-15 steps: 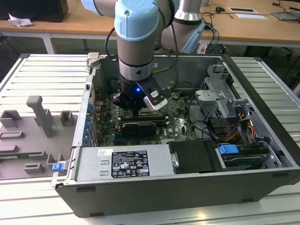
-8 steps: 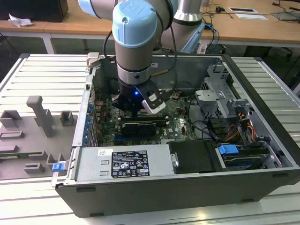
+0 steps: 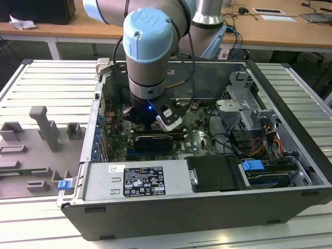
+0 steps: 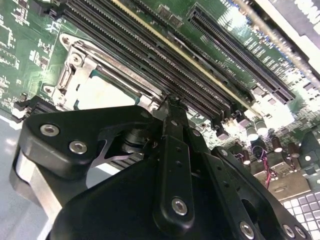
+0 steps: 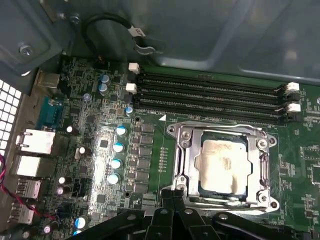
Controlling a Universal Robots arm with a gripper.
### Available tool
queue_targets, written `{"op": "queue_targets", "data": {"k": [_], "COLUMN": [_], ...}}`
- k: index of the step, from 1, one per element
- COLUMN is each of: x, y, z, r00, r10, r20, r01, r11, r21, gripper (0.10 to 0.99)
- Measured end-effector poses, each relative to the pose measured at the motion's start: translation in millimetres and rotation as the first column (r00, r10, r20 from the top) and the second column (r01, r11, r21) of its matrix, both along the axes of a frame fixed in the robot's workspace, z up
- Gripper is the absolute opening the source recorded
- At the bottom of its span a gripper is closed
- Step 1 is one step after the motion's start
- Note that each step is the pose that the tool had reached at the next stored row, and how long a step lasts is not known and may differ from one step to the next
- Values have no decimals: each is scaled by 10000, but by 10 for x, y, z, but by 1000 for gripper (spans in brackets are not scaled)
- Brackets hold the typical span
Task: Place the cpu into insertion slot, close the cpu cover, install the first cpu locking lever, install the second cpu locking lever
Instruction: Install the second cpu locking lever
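- Computer case (image 3: 290, 155): open dark tower lying on its side on a ribbed metal table (image 3: 46, 88); motherboard (image 5: 100, 150) exposed inside.
- Arm (image 3: 148, 52): pale blue and grey, reaching down into the case over the motherboard.
- Insertion slot (image 5: 224, 167): the landmark for this list; square socket on the green motherboard, seen in both wrist views.
- Cpu (image 5: 222, 164): pale silvery-beige square, lying flat within the insertion slot, its top visible through the frame's window.
- Cpu cover (image 5: 185, 150): silvery metal frame, folded down flat around the cpu and over the insertion slot's rim.
- Memory slots (image 5: 210, 97): long black rows running just beside one edge of the insertion slot.
- Capacitors (image 5: 117, 155): row of small blue-topped cylinders near the opposite flank of the insertion slot from its far screws.
- Gripper (image 4: 172, 107): black linkage body; fingertips drawn together, pressed down at the edge of the insertion slot beside the memory slots, clutching nothing that can be made out.
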State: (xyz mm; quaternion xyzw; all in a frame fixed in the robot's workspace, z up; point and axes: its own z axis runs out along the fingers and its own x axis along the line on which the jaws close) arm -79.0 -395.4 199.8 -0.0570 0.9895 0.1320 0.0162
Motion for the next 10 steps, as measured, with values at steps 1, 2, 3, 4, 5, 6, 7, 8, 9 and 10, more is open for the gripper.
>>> {"op": "queue_targets", "data": {"k": [1, 2, 3, 4, 5, 6, 7, 8, 9, 10], "x": [-2, -5, -8, -11, -15, -18, -20, -21, -21, -21], "y": [0, 0, 0, -1, -2, -4, -7, -7, -8, -8], "z": [-7, -13, -19, -26, -37, -43, -46, -12, 37, 114], "r00": [10000, 10000, 10000, 10000, 10000, 10000, 10000, 10000, 10000, 10000], "r10": [13, 21, 31, 42, 57, 67, 76, 77, 76, 77], "r20": [0, 0, 1, 1, 2, 1, 1, 4, 2, 0], "r01": [-13, -21, -31, -42, -57, -67, -76, -77, -76, -77], "r11": [10000, 9999, 9998, 9997, 9996, 9996, 9995, 9995, 9995, 9995], "r21": [81, 144, 188, 222, 265, 284, 298, 303, 302, 299], "gripper": [106, 106, 106, 106, 106, 106, 106, 106, 106, 106]}}
